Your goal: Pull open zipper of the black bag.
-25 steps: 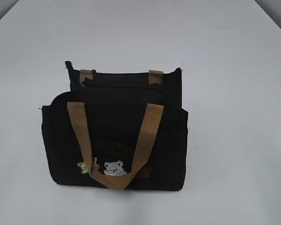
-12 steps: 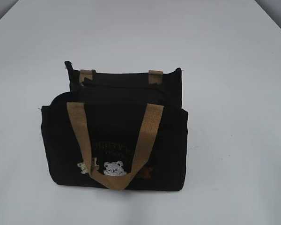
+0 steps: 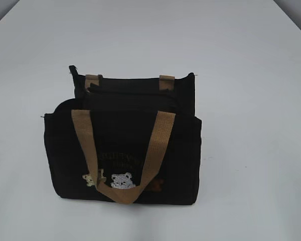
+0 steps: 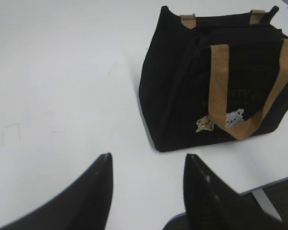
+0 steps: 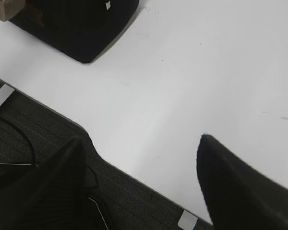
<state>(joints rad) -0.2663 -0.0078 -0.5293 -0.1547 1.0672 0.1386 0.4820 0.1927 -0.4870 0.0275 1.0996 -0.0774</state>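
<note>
The black bag [image 3: 123, 150] stands upright in the middle of the white table, tan handle [image 3: 86, 138] hanging down its front above small bear patches [image 3: 122, 179]. Its zipper [image 3: 130, 92] runs as a dark line along the top; I cannot make out the pull tab. In the left wrist view the black bag [image 4: 182, 86] sits up and right of my left gripper [image 4: 149, 155], which hangs open and empty over bare table. My right gripper [image 5: 142, 138] is open and empty above the table's front edge, with a corner of the black bag [image 5: 81, 24] far off at upper left. Neither gripper shows in the exterior view.
White table [image 3: 251, 150] spreads around the bag on all sides. The table's front edge [image 5: 110, 160] runs under the right gripper, with dark carpet [image 5: 33, 124] and a thin cable [image 5: 26, 139] below it.
</note>
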